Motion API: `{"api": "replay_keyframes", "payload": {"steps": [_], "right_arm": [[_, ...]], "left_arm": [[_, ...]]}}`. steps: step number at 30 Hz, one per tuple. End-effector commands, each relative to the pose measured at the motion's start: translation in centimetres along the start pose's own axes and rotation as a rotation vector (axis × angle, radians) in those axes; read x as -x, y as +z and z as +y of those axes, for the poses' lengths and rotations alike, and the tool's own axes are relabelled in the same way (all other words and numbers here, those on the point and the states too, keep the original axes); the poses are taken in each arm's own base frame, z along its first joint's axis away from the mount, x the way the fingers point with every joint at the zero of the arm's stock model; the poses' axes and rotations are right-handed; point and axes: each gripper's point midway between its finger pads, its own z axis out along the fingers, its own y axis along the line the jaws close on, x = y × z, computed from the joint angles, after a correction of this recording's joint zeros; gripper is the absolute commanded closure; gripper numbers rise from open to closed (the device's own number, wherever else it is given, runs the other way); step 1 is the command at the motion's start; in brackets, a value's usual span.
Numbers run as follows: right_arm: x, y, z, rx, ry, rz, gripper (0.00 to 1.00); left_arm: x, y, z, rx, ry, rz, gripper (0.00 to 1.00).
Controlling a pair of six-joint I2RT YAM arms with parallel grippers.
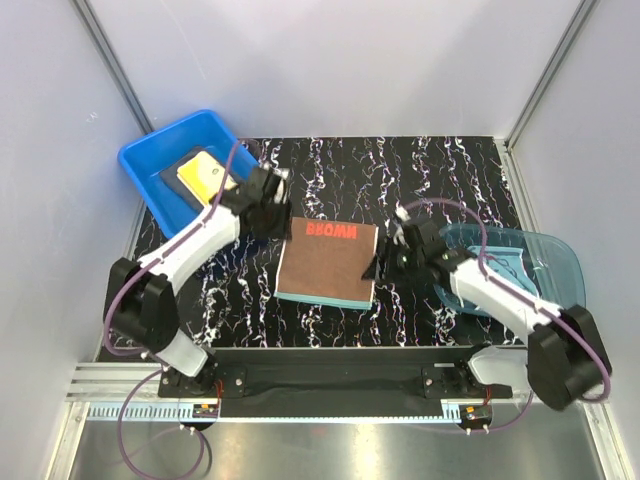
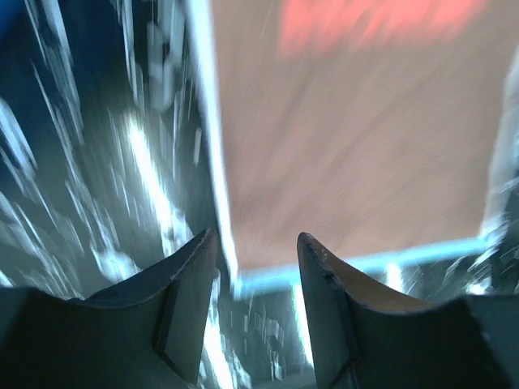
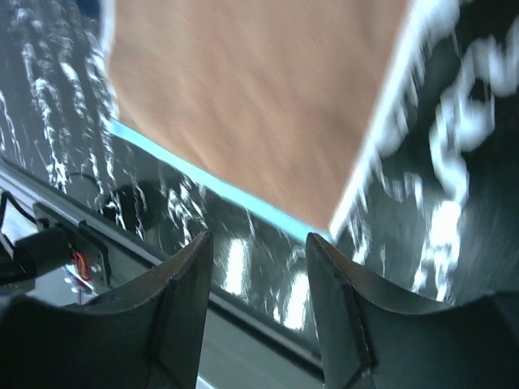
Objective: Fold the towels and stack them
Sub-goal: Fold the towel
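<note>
Black marble-patterned tabletop (image 1: 450, 170), pale grey walls (image 1: 330, 60), silver metal rail (image 1: 110, 383) along near edge

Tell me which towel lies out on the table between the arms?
The brown towel with red lettering; the yellow towel and the dark one under it sit in the blue tub.

Left arm (image 1: 195, 240) and right arm (image 1: 480, 285) reach inward, jaws parted, empty.

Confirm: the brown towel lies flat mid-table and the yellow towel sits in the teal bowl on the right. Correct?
Not quite. The yellow towel sits in the blue tub on the left, not the teal bowl, as the top external view shows. The brown towel does lie flat mid-table.
</note>
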Motion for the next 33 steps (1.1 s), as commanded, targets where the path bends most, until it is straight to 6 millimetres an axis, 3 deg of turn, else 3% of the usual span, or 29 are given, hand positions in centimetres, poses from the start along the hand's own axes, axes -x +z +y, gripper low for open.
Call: {"api": "replay_keyframes", "payload": {"steps": [1, 3, 4, 5, 7, 9, 10, 11, 13, 17, 19, 24, 28, 33], "right_arm": [[4.7, 0.9, 1.6, 0.016, -0.235, -0.012, 0.44], [6.6, 1.9, 1.4, 0.016, -0.269, -0.02, 0.53], [7.3, 2.4, 1.3, 0.032, -0.298, -0.004, 0.55], [9.2, 3.4, 0.8, 0.03, -0.282, 0.0, 0.57], [11.4, 4.8, 0.2, 0.07, -0.261, 0.034, 0.62], [12.0, 5.7, -0.7, 0.069, -0.244, 0.092, 0.62], [12.5, 6.0, -1.1, 0.07, -0.268, 0.11, 0.61], [13.7, 6.6, -1.7, 0.061, -0.272, 0.116, 0.58], [13.9, 7.0, -2.3, 0.078, -0.303, 0.153, 0.51], [16.0, 7.0, -1.9, 0.132, -0.4, 0.169, 0.4], [16.3, 7.4, -2.2, 0.152, -0.431, 0.204, 0.36], [16.0, 8.6, -4.4, 0.156, -0.43, 0.296, 0.33], [15.2, 9.9, -6.1, 0.176, -0.457, 0.359, 0.35], [15.6, 10.5, -6.3, 0.221, -0.475, 0.366, 0.41]], "left_arm": [[5.2, -1.1, -0.7, -0.048, 0.195, -0.071, 0.51], [7.4, 0.0, -1.2, -0.097, 0.242, -0.082, 0.54], [7.9, 0.5, -1.4, -0.115, 0.255, -0.08, 0.55], [8.3, 0.9, -2.0, -0.159, 0.284, -0.077, 0.57], [8.9, 3.2, -2.3, -0.19, 0.288, -0.042, 0.6], [9.5, 4.4, -2.5, -0.211, 0.331, -0.02, 0.61], [9.0, 6.3, -2.1, -0.2, 0.336, 0.022, 0.61], [9.2, 7.0, -1.5, -0.169, 0.356, 0.029, 0.6], [9.9, 8.4, -0.9, -0.145, 0.379, 0.04, 0.6], [11.7, 9.7, -0.4, -0.157, 0.444, 0.017, 0.57], [12.7, 9.7, -0.6, -0.188, 0.464, 0.0, 0.56], [11.9, 11.7, 0.2, -0.211, 0.536, 0.055, 0.54], [11.8, 12.5, 1.0, -0.206, 0.565, 0.069, 0.53], [11.7, 13.0, 1.8, -0.226, 0.581, 0.089, 0.55]]}}
